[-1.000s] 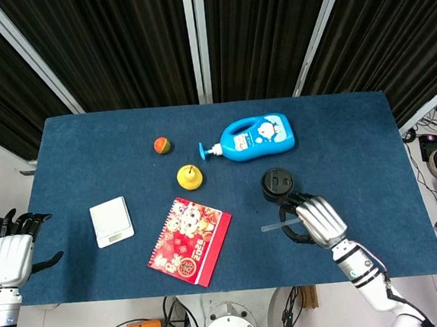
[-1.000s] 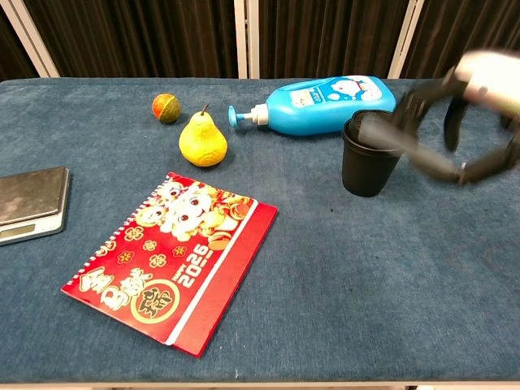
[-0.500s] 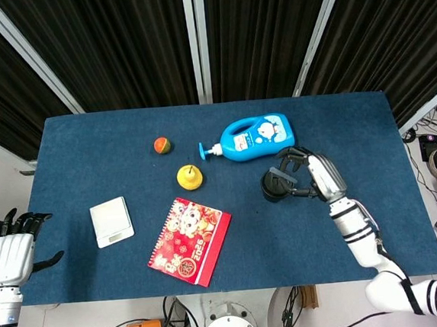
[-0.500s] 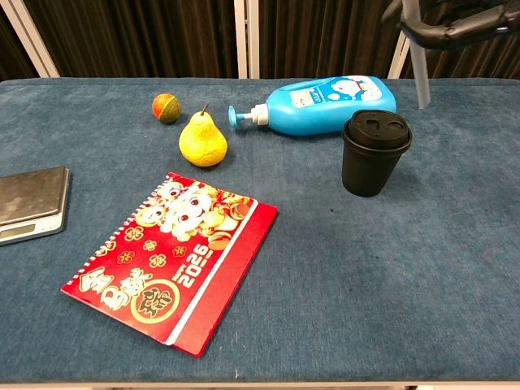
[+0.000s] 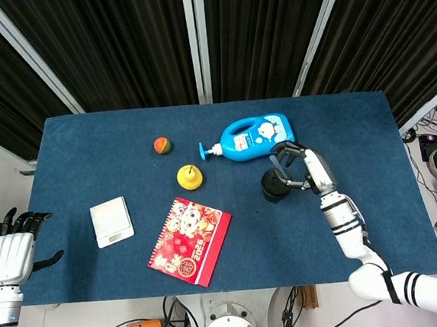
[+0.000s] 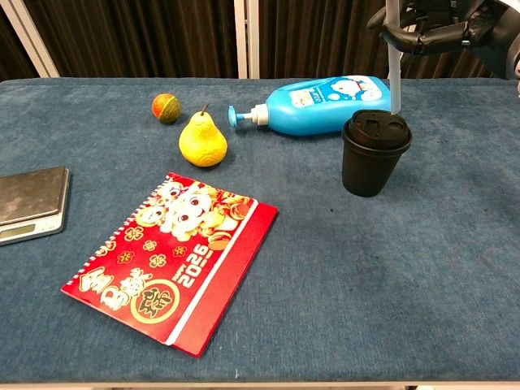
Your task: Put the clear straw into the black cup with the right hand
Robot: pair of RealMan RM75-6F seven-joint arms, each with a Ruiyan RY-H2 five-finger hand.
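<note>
Straw [image 6: 395, 73] upright above cup [image 6: 374, 154], bottle [image 6: 318, 104] behind, calendar [image 6: 175, 257] front-left

one black cup [image 6: 376, 153], one clear straw [image 6: 395, 77], one bottle [image 6: 323, 105], one pear [image 6: 203, 140], one calendar [image 6: 172, 257]

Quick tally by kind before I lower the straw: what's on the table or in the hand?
Fruit: 2 (pear, small round fruit)
Bottle: 1
Black cup: 1
Clear straw: 1, held by right hand
Calendar: 1
Scale: 1
Total: 7

Table [image 6: 390, 284] has a matt, fuzzy blue cloth; black cup [image 6: 375, 154] looks like matt plastic, the blue bottle [image 6: 325, 104] glossy plastic, clear straw [image 6: 394, 73] see-through plastic, red calendar [image 6: 175, 256] shiny paper.
</note>
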